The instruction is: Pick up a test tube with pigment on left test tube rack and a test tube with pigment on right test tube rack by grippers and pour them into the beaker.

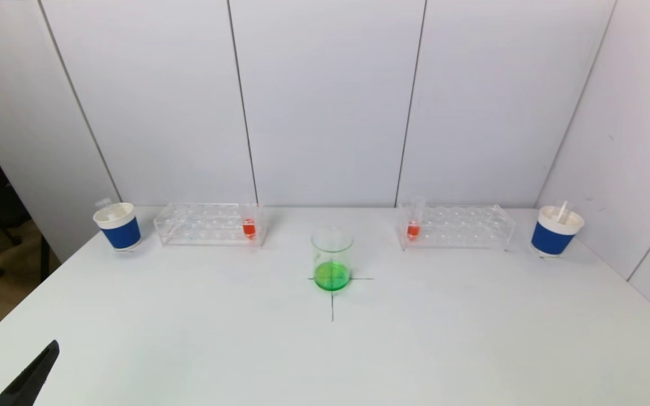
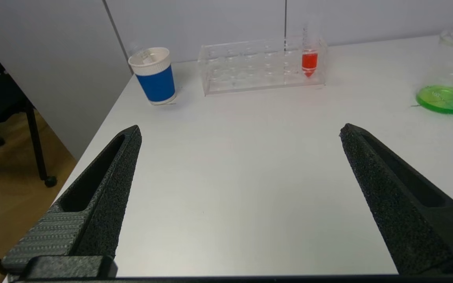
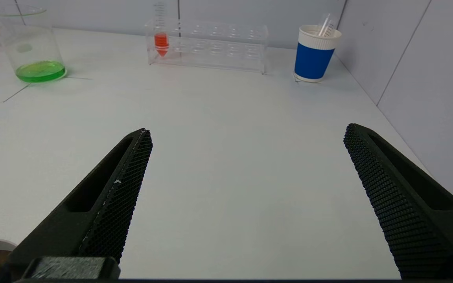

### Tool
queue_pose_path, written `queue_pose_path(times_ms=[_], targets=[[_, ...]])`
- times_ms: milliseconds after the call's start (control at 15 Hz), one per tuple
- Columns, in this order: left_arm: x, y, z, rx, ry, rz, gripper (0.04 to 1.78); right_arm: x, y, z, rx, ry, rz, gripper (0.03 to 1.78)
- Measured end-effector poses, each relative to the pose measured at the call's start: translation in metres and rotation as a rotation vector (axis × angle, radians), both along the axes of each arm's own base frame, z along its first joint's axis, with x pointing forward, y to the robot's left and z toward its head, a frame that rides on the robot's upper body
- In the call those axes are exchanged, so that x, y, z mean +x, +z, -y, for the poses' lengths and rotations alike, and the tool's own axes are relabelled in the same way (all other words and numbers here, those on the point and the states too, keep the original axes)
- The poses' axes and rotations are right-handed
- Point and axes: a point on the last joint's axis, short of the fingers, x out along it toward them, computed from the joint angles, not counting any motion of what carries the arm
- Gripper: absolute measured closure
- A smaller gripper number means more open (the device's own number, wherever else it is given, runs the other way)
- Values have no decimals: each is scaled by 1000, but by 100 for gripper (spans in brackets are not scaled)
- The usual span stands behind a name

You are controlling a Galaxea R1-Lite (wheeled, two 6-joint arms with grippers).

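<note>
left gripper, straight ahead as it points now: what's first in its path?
Bare table first. The open left gripper points roughly at the left rack, holding the red tube; probably that rack, though depth is unclear.

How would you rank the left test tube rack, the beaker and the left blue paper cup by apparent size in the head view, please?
1. Left test tube rack, clearly the largest.
2. Beaker and left blue paper cup look alike; the beaker stands nearer the camera, so I would not rank them.

Open table [image 1: 189, 327] before both racks [image 1: 209, 224]; only the beaker [image 1: 332, 259] stands midway.
</note>
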Motion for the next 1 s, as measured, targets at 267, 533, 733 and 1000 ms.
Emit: queue_pose_path(times_ms=[267, 533, 733, 1000], targets=[[-23, -19, 0, 2, 1, -17, 6, 0, 0, 0, 0, 1, 0, 4], [-40, -37, -1, -7, 4, -34, 6, 0, 0, 0, 0, 0, 0, 4], [-51, -53, 0, -18, -19, -65, 6, 0, 0, 0, 0, 0, 0, 4], [-58, -58, 0, -28, -21, -21, 6, 0, 0, 0, 0, 0, 0, 4]])
